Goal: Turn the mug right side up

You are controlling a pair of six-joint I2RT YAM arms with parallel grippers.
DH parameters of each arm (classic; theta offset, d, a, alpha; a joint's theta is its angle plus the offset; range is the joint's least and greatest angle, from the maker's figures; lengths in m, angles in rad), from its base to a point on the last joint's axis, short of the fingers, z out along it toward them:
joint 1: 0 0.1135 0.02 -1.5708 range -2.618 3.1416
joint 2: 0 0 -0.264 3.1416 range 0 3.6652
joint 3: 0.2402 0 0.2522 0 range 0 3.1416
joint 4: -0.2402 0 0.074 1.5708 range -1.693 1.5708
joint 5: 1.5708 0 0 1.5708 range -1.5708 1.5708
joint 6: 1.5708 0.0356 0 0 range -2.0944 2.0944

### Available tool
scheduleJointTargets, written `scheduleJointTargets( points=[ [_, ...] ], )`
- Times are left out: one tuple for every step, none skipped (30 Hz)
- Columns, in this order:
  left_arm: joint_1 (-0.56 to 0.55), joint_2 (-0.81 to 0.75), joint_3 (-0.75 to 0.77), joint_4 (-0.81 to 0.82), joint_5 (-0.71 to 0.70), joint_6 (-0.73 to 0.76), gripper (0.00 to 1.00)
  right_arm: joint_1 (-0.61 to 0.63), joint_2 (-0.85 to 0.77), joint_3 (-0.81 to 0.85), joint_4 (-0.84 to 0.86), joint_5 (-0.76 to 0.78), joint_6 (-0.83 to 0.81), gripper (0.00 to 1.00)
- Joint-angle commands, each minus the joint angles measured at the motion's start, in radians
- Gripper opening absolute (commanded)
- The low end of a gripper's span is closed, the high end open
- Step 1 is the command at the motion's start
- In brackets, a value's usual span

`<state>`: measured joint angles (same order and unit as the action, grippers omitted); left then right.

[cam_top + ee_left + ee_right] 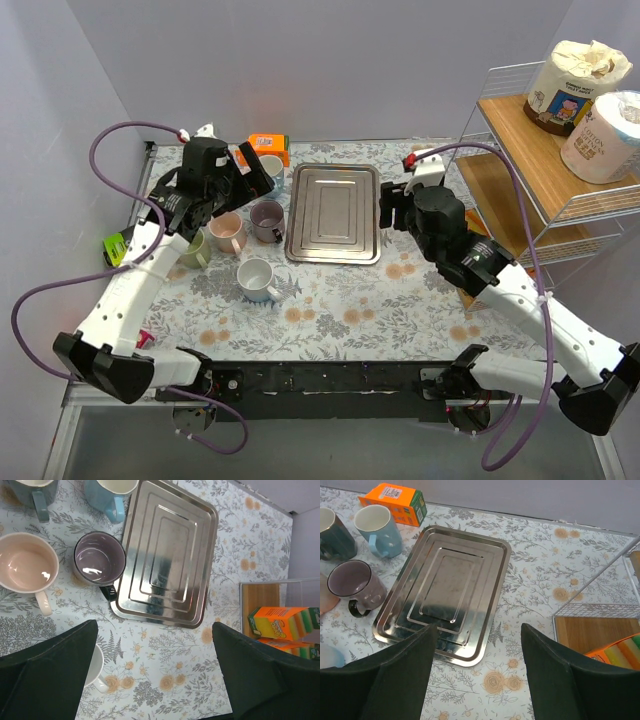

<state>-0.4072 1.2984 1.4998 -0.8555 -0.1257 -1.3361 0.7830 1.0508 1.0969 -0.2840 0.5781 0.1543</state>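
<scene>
Mug [99,558], purple, stands mouth up on the floral table [165,685], its handle just beside the left edge of the steel tray [167,555]. The left gripper [154,626] hovers above, fingers wide apart and empty. The right gripper [478,627], likewise spread and empty, hangs near the tray's right edge. A white mug [96,666], partly hidden, seems upright.

Left gripper [155,672] jaws spread, right gripper [479,675] likewise, both hovering
</scene>
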Motion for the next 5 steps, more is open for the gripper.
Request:
scheduleJointTargets(
  points=[
    [0.002, -0.057, 0.048, -0.01, -0.046, -0.011, 0.98, -0.027, -0.015, 0.05, -0.018, -0.049, 0.014, 0.75],
    [0.004, -0.057, 0.053, -0.014, -0.052, -0.011, 0.98, -0.03, -0.017, 0.049, -0.018, -0.053, 0.021, 0.75],
    [0.002, -0.06, 0.056, -0.022, -0.063, -0.009, 0.98, -0.033, -0.02, 0.044, -0.018, -0.061, 0.027, 0.75],
    [0.002, -0.073, 0.056, -0.019, -0.065, -0.006, 0.98, -0.036, -0.023, 0.043, -0.017, -0.075, 0.036, 0.75],
    [0.004, -0.085, 0.051, -0.011, -0.065, -0.003, 0.98, -0.037, -0.025, 0.04, -0.017, -0.078, 0.039, 0.75]
  ],
)
